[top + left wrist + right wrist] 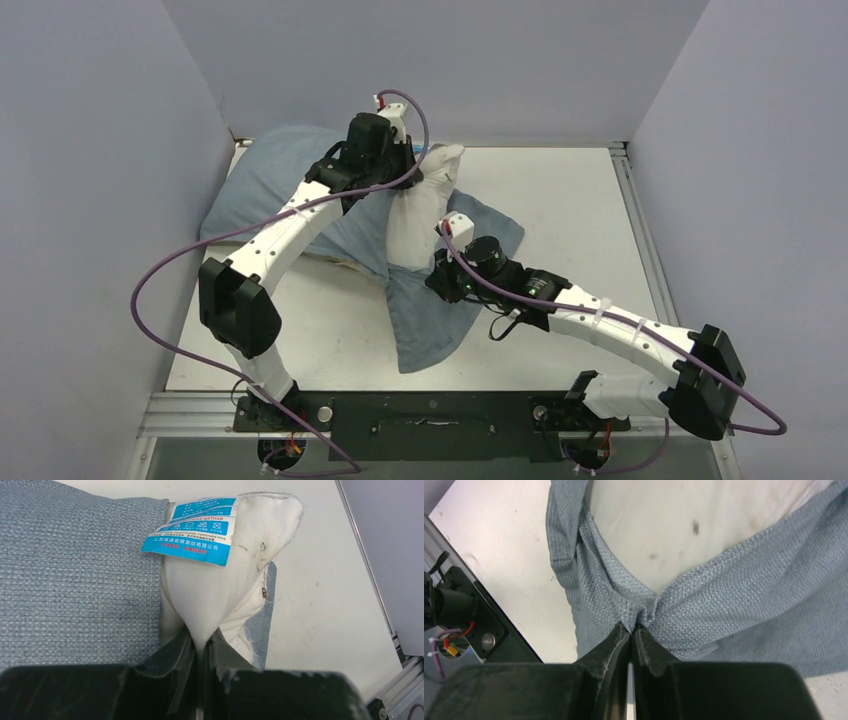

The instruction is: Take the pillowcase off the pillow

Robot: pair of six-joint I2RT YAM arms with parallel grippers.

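Note:
The blue-grey pillowcase point(265, 180) lies at the back left of the table point(570, 200), and its loose open end trails toward the front point(430, 325). The white pillow point(415, 215) sticks out of it at the middle. My left gripper point(412, 165) is shut on the pillow's bare corner point(220, 585), just below its blue care label point(192, 530); the pillowcase point(75, 580) is to its left. My right gripper point(447, 278) is shut on a bunched fold of the pillowcase hem point(724, 595), with white pillow point(674, 525) showing beyond. The left gripper's point(204, 647) and the right gripper's point(631, 630) jaws are both pressed together on cloth.
Grey walls point(100, 150) enclose the table on the left, back and right. A metal rail point(635, 230) runs along the right edge. The black base bar point(430, 415) with both arm mounts lies at the near edge. Bare tabletop shows at the right.

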